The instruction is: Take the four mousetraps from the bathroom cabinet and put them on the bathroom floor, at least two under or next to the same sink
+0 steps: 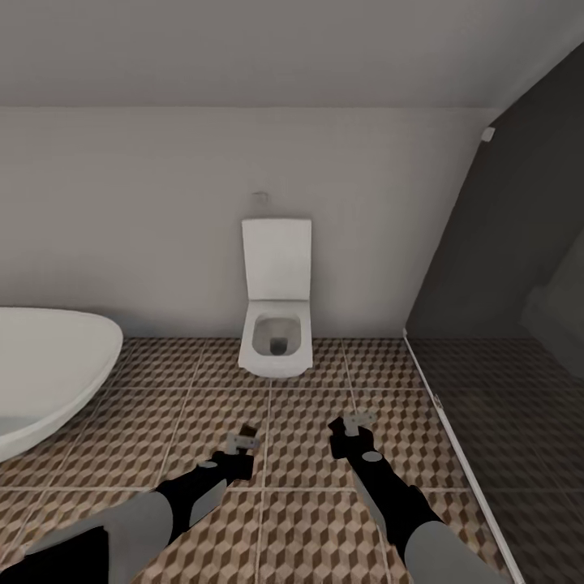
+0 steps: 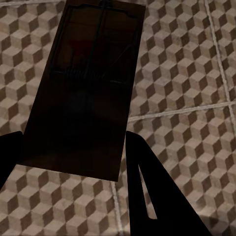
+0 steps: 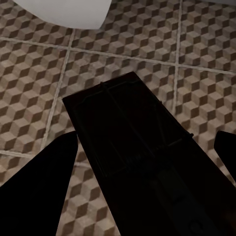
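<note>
Each of my grippers holds a mousetrap above the bathroom floor (image 1: pixel 300 527). The left gripper (image 1: pixel 242 448) is shut on a mousetrap (image 1: pixel 247 432); in the left wrist view this trap is a dark flat board (image 2: pixel 83 93) with wire parts, sticking out between the dark fingers (image 2: pixel 157 201). My right gripper (image 1: pixel 354 431) is shut on another mousetrap (image 1: pixel 362 418), which in the right wrist view is a dark board (image 3: pixel 132 137) between the fingers (image 3: pixel 44 187), over cube-pattern tiles (image 3: pixel 34 88). The cabinet and the bathroom sink are out of view.
A white toilet (image 1: pixel 276 324) stands against the far wall, straight ahead. A white curved bathtub (image 1: pixel 40 365) juts in from the left. The dark shower area (image 1: pixel 519 422) lies to the right behind a pale threshold strip (image 1: pixel 454 454).
</note>
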You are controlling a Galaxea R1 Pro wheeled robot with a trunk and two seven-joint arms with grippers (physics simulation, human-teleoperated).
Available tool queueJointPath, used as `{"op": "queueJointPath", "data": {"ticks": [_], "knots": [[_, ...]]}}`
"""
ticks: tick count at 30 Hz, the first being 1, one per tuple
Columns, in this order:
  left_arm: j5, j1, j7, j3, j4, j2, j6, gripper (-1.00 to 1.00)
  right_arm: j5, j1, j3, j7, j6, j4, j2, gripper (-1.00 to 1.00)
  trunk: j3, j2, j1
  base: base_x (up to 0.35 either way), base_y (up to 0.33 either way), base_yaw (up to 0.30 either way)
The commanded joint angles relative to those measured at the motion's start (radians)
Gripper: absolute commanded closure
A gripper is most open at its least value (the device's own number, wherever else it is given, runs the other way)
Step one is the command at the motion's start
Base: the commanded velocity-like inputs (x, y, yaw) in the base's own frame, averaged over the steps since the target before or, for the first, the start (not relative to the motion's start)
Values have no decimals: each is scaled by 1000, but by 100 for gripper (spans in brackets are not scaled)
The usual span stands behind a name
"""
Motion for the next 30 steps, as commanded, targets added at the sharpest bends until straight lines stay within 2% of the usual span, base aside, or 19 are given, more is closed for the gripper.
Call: {"op": "queueJointPath", "data": {"ticks": [1,9,15,18,21,30], "knots": [[0,-1,11,-8,-3,0,2,100,-1,0,5,-7,7,-2,0,100,-6,-8,4,0,0,0],[-3,-1,12,-8,-19,2,0,100,-1,-1,5,-7,1,-1,0,100,-44,-64,35,0,0,0],[-3,-1,13,-7,-75,29,-1,100,-1,0,5,-7,-1,-1,0,100,-72,-106,58,0,0,0],[-3,-1,14,-6,-117,57,-1,100,-1,0,5,-7,-1,-1,0,100,-86,-127,69,0,0,0],[-3,-1,14,-5,-132,72,0,100,-1,-1,6,-7,-1,-1,0,100,-101,-148,81,0,0,0],[-3,-1,71,-3,-139,79,1,100,-1,-1,7,-7,-2,-1,1,100,-143,-211,115,0,0,0]]}}
